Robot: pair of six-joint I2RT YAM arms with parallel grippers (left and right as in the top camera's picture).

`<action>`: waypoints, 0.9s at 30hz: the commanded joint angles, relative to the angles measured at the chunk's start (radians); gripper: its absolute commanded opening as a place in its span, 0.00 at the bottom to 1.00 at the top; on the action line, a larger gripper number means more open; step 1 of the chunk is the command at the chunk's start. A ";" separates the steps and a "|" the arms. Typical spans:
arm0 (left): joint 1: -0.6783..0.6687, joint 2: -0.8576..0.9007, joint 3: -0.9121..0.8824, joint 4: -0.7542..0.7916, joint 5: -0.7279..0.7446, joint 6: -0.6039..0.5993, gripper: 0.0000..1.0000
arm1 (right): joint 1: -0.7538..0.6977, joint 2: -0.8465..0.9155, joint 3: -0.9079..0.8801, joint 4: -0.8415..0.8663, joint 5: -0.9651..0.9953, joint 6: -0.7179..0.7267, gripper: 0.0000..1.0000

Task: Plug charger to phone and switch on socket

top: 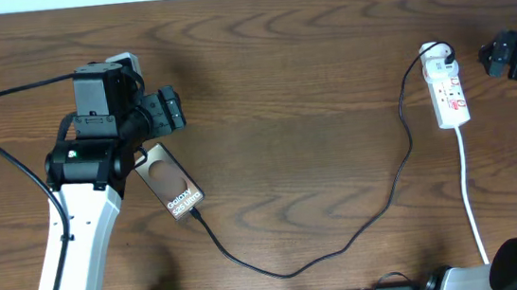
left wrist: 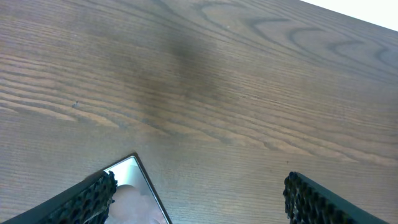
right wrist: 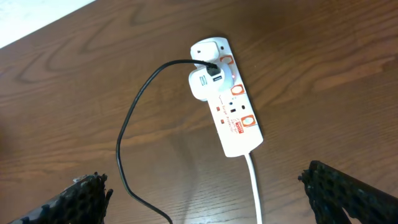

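Observation:
The phone (top: 171, 181) lies flat on the table at the left, its "Galaxy" lettering toward the near end. The black charger cable (top: 344, 246) runs from the phone's near end in a long curve to a white plug in the socket (top: 449, 94) at the right; its tip sits at the phone's edge. My left gripper (top: 168, 109) is open and empty just beyond the phone's far end; a corner of the phone (left wrist: 134, 193) shows beside its left finger. My right gripper (top: 497, 53) is open and empty, right of the socket (right wrist: 230, 112), which it looks down on.
The socket's white cord (top: 474, 210) runs toward the near table edge. A black cable (top: 1, 141) loops at the far left by the left arm. The table is dark wood (top: 282, 95).

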 commanded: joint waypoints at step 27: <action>-0.005 -0.098 0.002 -0.049 -0.060 0.017 0.88 | 0.006 -0.008 0.006 -0.003 0.003 0.011 0.99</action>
